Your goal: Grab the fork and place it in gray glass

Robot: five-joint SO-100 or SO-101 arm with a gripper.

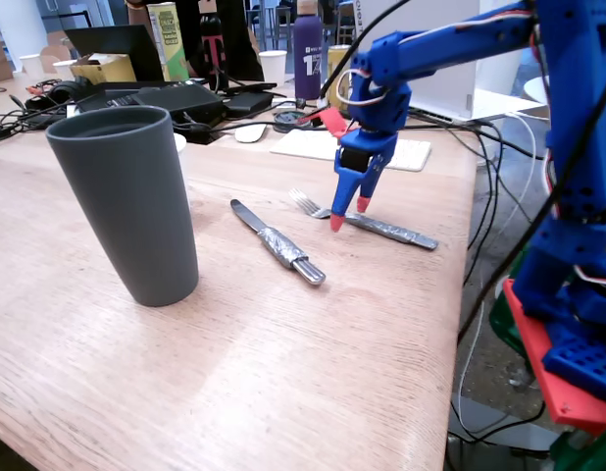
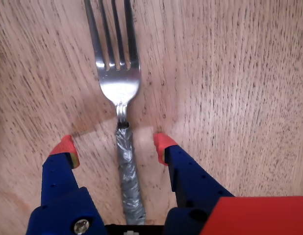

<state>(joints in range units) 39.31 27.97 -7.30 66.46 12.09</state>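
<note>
Blue red-tipped gripper (image 2: 113, 146) jaws spread astride slim silver tape-handled fork (image 2: 118, 85), long axis twelve-to-six, tines toward twelve.

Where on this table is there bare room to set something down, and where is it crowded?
In the fixed view, bare wood fills the near table, in front of the glass and knife. A narrower strip runs between glass and knife. It is tight around the fork, where the open gripper straddles the handle, and crowded along the far edge with bottles, cables and boxes.
</note>
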